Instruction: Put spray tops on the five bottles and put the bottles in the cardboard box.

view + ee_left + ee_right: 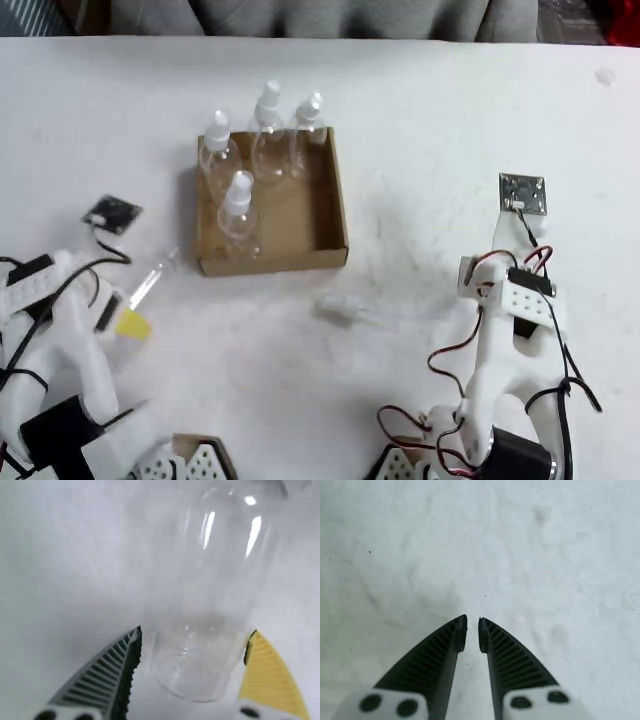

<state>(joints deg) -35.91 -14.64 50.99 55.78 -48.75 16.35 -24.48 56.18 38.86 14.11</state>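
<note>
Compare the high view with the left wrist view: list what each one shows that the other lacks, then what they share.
High view: the cardboard box holding four spray-topped bottles, a loose spray top on the table, the right arm. Left wrist view: the grey ribbed finger. Both: the clear bottle between the left gripper's fingers, and the yellow finger.
</note>
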